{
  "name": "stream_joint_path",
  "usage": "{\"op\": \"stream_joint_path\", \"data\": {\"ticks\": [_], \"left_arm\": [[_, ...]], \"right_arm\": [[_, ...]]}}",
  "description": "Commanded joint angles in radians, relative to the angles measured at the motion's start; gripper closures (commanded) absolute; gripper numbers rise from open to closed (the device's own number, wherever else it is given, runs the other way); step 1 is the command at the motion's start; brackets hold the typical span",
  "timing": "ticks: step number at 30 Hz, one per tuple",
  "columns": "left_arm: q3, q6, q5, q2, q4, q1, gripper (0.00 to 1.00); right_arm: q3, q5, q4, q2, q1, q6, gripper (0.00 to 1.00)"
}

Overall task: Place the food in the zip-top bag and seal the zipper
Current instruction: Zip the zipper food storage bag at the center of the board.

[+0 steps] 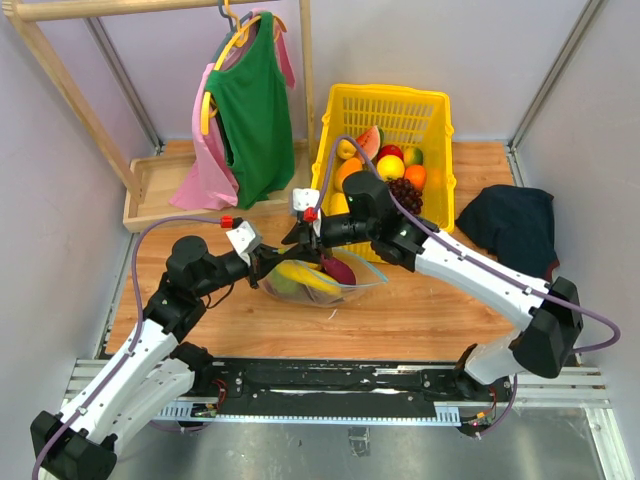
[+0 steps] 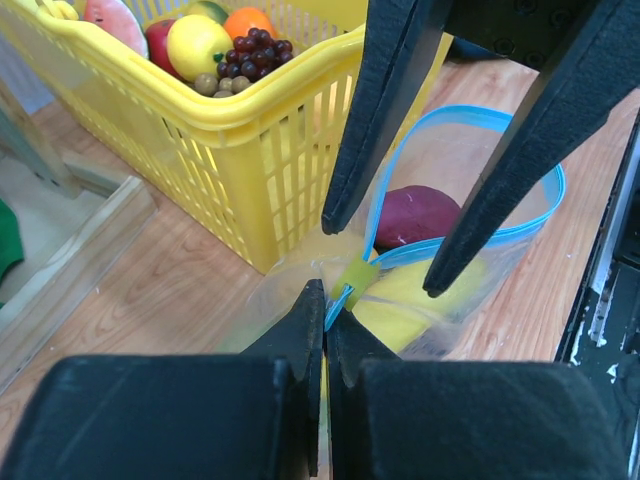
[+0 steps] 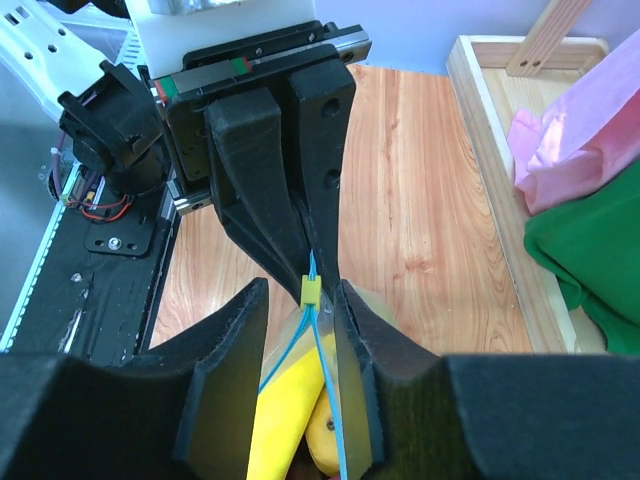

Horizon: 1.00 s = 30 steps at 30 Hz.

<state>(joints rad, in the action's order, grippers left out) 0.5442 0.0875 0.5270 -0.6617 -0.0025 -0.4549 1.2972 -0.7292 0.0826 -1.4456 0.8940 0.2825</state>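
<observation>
The clear zip-top bag (image 1: 322, 285) lies on the wooden table in front of the basket. Inside it are a yellow banana (image 3: 285, 420) and a dark purple piece (image 2: 415, 215). My left gripper (image 2: 326, 300) is shut on the bag's corner, at the end of the light-blue zipper (image 2: 470, 118). The zipper's mouth stands open in a loop. My right gripper (image 3: 300, 290) is open, with one jaw on each side of the small yellow-green slider (image 3: 311, 290) and a gap to both. In the top view the two grippers, left (image 1: 268, 255) and right (image 1: 303, 238), meet at the bag's left end.
A yellow basket (image 1: 433, 100) with more toy fruit stands just behind the bag. Green and pink garments (image 1: 250, 110) hang from a wooden rack over a wooden tray (image 1: 150, 185) at the back left. A dark cloth (image 1: 515, 225) lies at the right.
</observation>
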Motion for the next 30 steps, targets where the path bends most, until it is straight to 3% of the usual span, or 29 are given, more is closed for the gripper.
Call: {"op": "stream_joint_path", "data": {"ticks": [1, 11, 23, 30], "left_arm": [[0.031, -0.009, 0.024, 0.013, 0.052, 0.004, 0.99], [0.033, -0.01, 0.024, 0.011, 0.05, 0.004, 0.99], [0.045, -0.025, 0.004, 0.002, 0.039, 0.004, 1.0], [0.05, -0.031, -0.013, -0.003, 0.033, 0.003, 0.99]], "right_arm": [[0.044, -0.029, -0.021, -0.015, 0.017, 0.021, 0.68], [0.065, -0.024, 0.031, -0.041, 0.028, 0.055, 0.73], [0.066, 0.095, 0.129, -0.039, 0.028, 0.116, 0.93], [0.03, 0.183, 0.145, -0.008, 0.028, 0.133, 0.98]]}}
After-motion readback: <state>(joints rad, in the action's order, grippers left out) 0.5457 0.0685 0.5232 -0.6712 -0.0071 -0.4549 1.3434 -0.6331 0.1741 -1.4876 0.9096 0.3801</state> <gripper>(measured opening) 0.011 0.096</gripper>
